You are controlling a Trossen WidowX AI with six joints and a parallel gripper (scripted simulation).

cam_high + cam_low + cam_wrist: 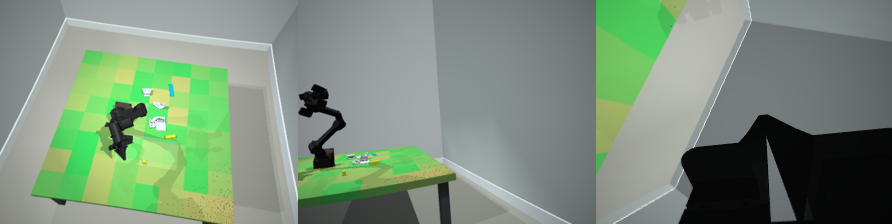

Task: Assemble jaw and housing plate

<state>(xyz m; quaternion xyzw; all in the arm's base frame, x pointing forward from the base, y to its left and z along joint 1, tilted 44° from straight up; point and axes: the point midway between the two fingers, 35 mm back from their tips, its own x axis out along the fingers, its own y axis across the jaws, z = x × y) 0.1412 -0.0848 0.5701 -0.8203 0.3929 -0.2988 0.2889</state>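
Note:
A white assembly (160,125) (364,158) lies on the table right of the arm's base, with a curved white piece along its upper left side. A separate curved white piece (159,105), which looks like a jaw, lies behind it. A smaller white trapezoid part (146,92) (350,156) lies further back; it may be the housing plate. Pins, stubs and gear teeth are too small to tell. My gripper (124,158) (763,119) is shut and empty, raised high above the table and away from the white parts.
A yellow bar (170,136) (374,162) lies just in front of the assembly. A small yellow cylinder (144,161) (344,173) stands nearer the front. A blue bar (171,90) (374,154) lies at the back right. The arm's dark base (324,159) is left of the white parts.

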